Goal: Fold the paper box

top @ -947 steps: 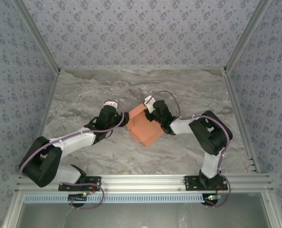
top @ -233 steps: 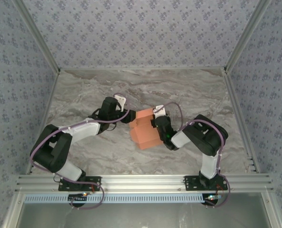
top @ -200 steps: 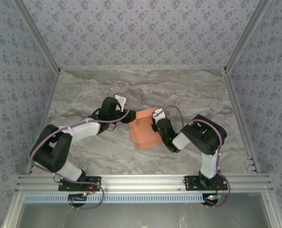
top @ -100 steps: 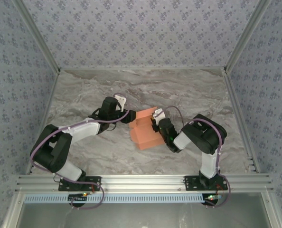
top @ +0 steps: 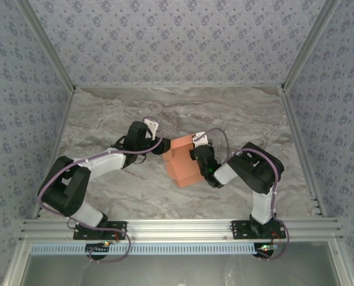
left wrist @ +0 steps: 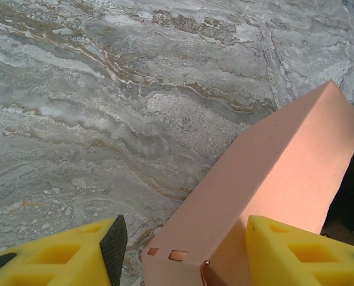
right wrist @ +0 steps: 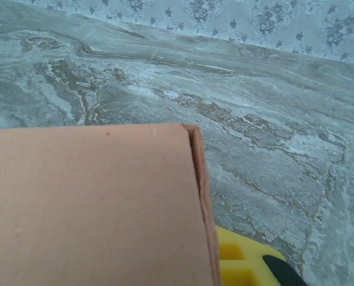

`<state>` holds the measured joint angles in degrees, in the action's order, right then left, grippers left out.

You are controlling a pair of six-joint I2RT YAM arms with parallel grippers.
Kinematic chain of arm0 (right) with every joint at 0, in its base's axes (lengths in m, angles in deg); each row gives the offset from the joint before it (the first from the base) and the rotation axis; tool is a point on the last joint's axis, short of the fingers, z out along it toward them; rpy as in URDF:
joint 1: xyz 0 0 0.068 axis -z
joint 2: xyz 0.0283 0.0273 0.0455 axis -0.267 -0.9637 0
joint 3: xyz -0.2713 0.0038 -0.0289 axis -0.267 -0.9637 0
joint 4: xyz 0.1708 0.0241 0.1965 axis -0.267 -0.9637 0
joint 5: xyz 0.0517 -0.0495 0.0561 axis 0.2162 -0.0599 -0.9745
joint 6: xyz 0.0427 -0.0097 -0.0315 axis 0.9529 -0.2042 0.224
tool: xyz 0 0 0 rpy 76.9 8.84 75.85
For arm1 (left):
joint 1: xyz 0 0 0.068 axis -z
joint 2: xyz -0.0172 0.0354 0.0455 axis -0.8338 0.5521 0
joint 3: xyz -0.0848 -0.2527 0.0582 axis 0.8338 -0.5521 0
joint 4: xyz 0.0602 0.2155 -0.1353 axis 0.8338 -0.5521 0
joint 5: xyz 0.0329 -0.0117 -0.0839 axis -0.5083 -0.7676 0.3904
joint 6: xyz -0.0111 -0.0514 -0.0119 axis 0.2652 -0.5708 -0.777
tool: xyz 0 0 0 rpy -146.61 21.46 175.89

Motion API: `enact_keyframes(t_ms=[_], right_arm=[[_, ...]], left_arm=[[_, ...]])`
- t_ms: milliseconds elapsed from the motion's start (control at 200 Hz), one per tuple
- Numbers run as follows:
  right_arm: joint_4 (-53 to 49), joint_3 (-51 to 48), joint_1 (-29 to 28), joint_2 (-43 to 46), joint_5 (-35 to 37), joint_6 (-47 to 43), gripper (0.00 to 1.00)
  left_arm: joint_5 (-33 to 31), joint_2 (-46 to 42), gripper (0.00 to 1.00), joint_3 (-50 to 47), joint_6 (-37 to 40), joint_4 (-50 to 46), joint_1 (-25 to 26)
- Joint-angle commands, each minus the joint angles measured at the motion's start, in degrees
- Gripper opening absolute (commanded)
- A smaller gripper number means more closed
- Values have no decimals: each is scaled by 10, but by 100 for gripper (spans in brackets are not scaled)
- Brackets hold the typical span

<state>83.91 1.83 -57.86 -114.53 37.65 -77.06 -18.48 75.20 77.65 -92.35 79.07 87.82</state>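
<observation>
Steadying the paper box [top: 182, 162] for folding, the left gripper [left wrist: 183, 241] straddles its end, jaws wide, while the right gripper [top: 194, 156], whose closure I cannot tell, probably braces the opposite wall.

L arm [top: 99, 164] & R arm [top: 227, 173]: white link shells, black joint housings, purple cables [top: 59, 171] looped alongside, black base plates [top: 257, 228]. L fingers [left wrist: 302, 250] & R finger [right wrist: 239, 262]: yellow plastic w/ cutouts, black pads [left wrist: 114, 241].
</observation>
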Motion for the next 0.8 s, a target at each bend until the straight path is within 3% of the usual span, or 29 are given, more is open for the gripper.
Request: enact_keyframes(t_ms=[0,305,525,800], right_arm=[[-59,-15,13,6,110,20,18],[14,-80,13,76,-89,-4,43],[5,-122,15,151,-156,-44,49],[-11,-177,9,259,-220,-99,49]], left_arm=[[-1,25,56,-21,16,-98,3],[-3,27,56,-16,12,-102,3],[-7,34,56,-9,1,-105,4],[-8,34,55,-4,-28,-107,5]])
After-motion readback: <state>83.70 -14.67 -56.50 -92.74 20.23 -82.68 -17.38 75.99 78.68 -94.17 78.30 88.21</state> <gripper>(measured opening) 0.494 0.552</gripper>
